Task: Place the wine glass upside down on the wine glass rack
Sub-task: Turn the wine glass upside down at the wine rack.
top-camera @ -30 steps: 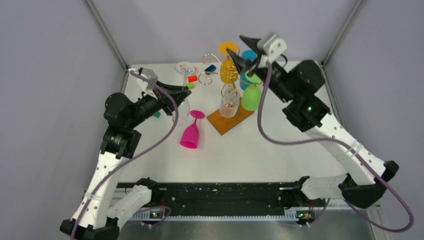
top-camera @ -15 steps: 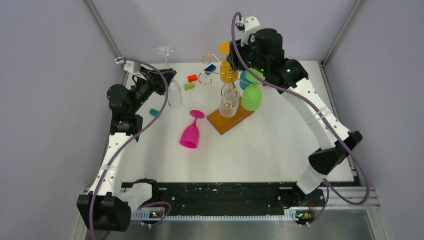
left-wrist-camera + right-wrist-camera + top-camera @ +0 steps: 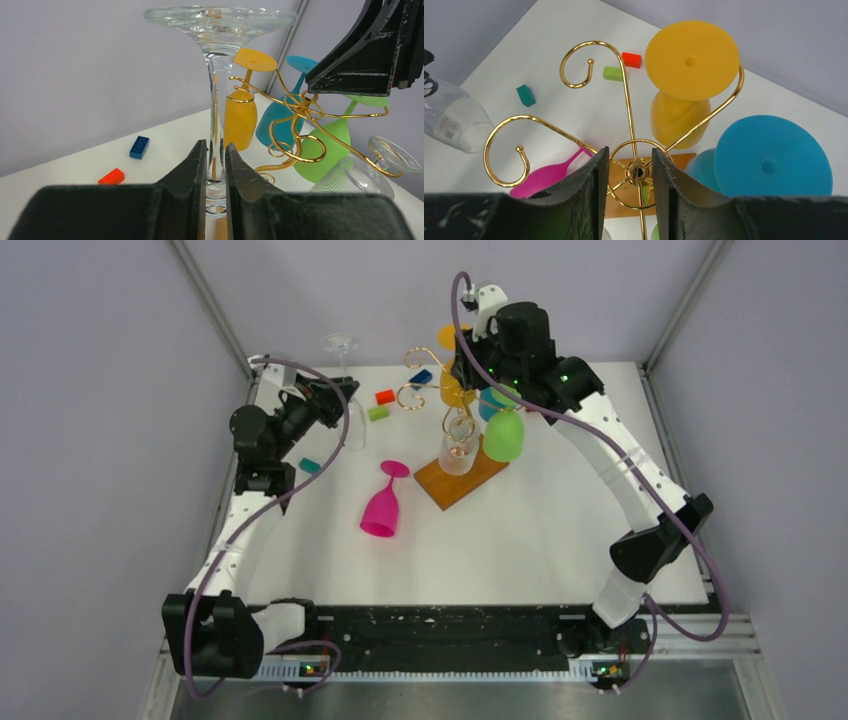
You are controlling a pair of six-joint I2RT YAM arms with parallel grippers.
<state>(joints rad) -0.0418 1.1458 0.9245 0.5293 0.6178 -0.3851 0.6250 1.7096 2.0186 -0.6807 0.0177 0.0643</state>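
Left tool [image 3: 216,148] clamps wine glass [image 3: 218,75] stem; right tool [image 3: 629,152] apart, straddling rack [image 3: 638,172] top.

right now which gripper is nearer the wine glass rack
Right. The right gripper hangs over the wine glass rack, straddling its top hub. The left gripper, shut on the clear glass, is off to the rack's left.

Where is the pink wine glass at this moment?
In the top view, the pink wine glass lies on its side on the table, left of centre, just left of the rack's wooden base.
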